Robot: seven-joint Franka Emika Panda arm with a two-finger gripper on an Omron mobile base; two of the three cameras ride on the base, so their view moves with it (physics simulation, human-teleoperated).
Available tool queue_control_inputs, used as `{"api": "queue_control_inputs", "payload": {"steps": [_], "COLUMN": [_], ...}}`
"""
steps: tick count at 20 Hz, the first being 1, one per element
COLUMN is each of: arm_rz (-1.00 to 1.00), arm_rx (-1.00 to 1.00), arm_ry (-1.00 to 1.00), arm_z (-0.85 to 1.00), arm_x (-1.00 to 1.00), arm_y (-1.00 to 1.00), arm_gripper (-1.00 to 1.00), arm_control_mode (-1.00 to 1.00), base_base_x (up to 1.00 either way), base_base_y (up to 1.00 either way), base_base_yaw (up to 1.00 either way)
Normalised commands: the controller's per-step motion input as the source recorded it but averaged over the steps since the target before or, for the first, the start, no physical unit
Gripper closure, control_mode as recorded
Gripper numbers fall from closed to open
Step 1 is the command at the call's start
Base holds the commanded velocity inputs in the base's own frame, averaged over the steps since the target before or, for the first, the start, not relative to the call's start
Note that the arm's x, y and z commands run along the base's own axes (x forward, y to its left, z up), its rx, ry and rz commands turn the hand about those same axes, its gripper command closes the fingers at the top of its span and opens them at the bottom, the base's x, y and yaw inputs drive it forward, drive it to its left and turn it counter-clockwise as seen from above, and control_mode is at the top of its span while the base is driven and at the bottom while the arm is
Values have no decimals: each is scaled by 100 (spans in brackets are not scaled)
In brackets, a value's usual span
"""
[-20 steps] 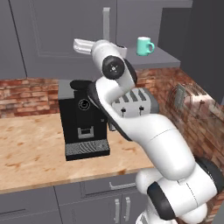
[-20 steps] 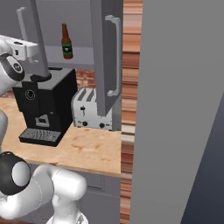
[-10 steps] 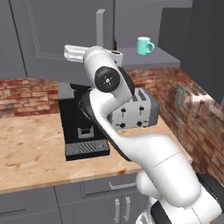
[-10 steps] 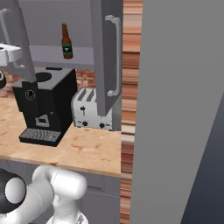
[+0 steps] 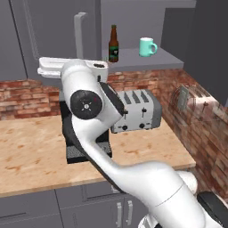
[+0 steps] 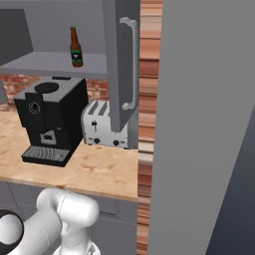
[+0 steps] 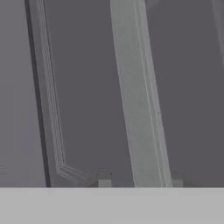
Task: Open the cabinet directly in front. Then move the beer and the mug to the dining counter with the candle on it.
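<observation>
arm swung left baring beer [image 5: 114,43], mug [image 5: 146,46] above toaster [image 5: 135,111], jaws' state unclear

Open gap on the shelf [image 5: 147,59] between beer [image 5: 114,43] and mug [image 5: 146,46]; swung-out cabinet doors [image 6: 119,64] flank it

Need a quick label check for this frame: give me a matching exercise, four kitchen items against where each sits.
Items:
1. beer
2. mug
3. toaster
4. coffee machine

Places:
A. worktop, against the brick wall, right of the black machine
B. cabinet shelf, right-hand of the two items there
C. worktop, left of the silver appliance
D. cabinet shelf, left-hand of the two items there

Pairs: 1-D, 2-B, 3-A, 4-C
</observation>
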Motion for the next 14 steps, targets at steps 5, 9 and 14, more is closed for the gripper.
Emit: {"api": "queue_control_inputs", "payload": {"steps": [5,9,14], "arm_rz": [-4,-3,0], "arm_rx": [0,-1,0], "arm_ry": [0,1,0], "arm_z": [0,0,-12], "arm_x": [-86,-20,-36], "arm_y": [99,45,-4], "arm_gripper": [100,-100,-100], "arm_control_mode": [-100,-100,-100], "base_base_x": [0,0,0], "base_base_y": [0,0,0], "base_base_yaw": [0,0,0]}}
